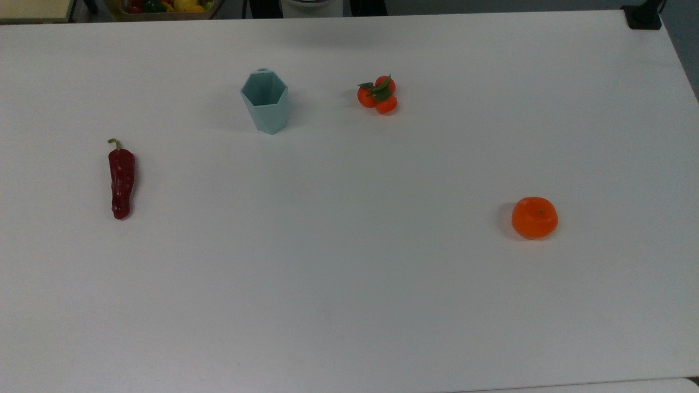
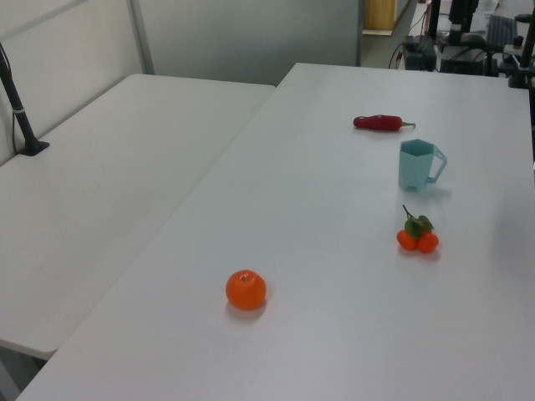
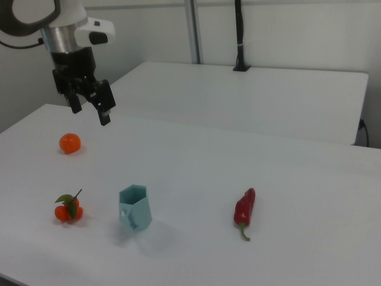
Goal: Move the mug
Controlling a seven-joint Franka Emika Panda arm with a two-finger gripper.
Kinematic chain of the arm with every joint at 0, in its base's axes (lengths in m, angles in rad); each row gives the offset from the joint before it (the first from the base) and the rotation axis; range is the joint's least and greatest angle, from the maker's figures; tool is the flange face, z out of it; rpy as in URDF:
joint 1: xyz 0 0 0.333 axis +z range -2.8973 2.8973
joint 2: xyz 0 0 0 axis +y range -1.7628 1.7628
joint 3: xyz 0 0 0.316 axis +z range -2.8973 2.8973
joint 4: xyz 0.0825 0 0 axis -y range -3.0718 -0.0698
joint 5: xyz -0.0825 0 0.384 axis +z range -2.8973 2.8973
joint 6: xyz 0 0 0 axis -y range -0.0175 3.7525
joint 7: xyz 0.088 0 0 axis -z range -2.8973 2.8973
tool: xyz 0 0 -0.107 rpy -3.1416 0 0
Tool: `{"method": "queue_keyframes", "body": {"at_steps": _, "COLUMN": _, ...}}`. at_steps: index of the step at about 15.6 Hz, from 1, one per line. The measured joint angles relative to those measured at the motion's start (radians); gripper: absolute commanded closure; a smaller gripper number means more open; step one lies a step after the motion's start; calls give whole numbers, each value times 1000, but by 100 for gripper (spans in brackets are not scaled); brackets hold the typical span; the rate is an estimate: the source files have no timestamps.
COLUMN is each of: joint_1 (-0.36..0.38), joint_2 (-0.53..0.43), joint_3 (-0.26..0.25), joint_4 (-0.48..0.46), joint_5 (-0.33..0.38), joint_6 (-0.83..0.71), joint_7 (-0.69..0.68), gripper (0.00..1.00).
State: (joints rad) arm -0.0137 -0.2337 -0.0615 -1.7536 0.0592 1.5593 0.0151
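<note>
The mug (image 1: 265, 102) stands upright on the white table (image 1: 349, 284), with its open hexagonal rim up and nothing inside that I can see; its small handle (image 2: 436, 167) points to the left view's right. Nothing touches the mug, so it rests only by its own flat base. Near the mug, on the top view's right, lies a cluster of 3 small oranges with leaves (image 1: 378, 95); well apart from the mug, on the top view's left, lies a red pepper (image 1: 121, 180); the single orange (image 1: 534, 217) is the farthest from the mug, toward the top view's lower right. The gripper (image 3: 89, 102) hangs high above the table in the right view, well apart from the mug; its 2 fingers are spread and hold nothing. I judge that this height leaves the mug free, and any grasp would need a new descent.
</note>
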Motion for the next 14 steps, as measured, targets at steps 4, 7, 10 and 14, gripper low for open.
{"method": "queue_keyframes", "body": {"at_steps": 4, "joint_1": 4, "joint_2": 78, "joint_3": 26, "joint_4": 92, "joint_5": 0, "joint_6": 0, "joint_7": 102, "gripper": 0}}
{"method": "queue_keyframes", "body": {"at_steps": 7, "joint_1": 4, "joint_2": 116, "joint_3": 28, "joint_4": 128, "joint_5": 0, "joint_6": 0, "joint_7": 71, "gripper": 0}}
{"method": "queue_keyframes", "body": {"at_steps": 10, "joint_1": 4, "joint_2": 128, "joint_3": 27, "joint_4": 134, "joint_5": 0, "joint_6": 43, "joint_7": -40, "gripper": 0}}
{"method": "queue_keyframes", "body": {"at_steps": 14, "joint_1": 6, "joint_2": 135, "joint_3": 25, "joint_4": 134, "joint_5": 0, "joint_6": 72, "joint_7": -68, "gripper": 0}}
